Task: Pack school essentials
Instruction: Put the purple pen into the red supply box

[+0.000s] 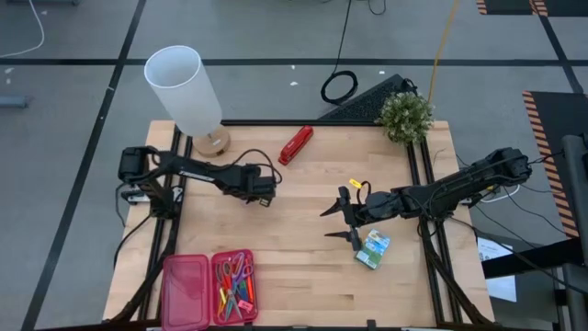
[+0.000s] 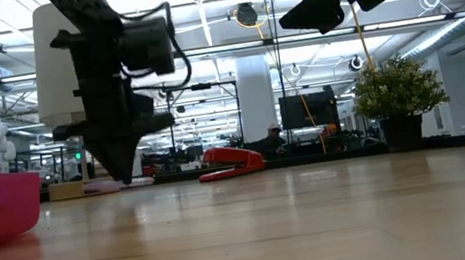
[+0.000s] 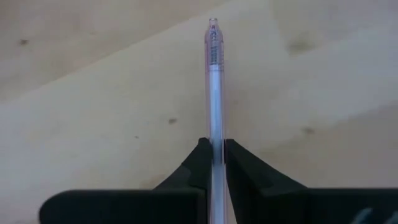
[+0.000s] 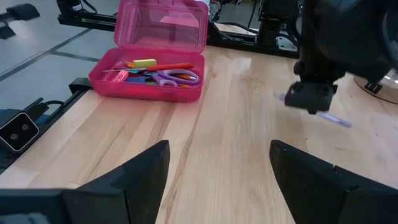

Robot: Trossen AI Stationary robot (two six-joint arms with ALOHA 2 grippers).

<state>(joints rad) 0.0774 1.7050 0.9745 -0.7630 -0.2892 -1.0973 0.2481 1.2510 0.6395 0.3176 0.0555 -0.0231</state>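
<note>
L gripper is down at the table's mid-left, fingers clamped on a clear pen w/ a purplish tint. R gripper hangs mid-right, fingers wide apart, crayon box just beside it. Pink case sits open at the front edge w/ scissors inside.

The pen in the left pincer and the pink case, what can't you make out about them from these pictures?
- Pen: in the left wrist view its lower end is cut off by the picture's bottom edge.
- Pen in the high view: covered by the left arm.
- Pink case: the small items among the scissors are too small to tell apart.
- Case in the low view: cut off by the picture's edge.
</note>
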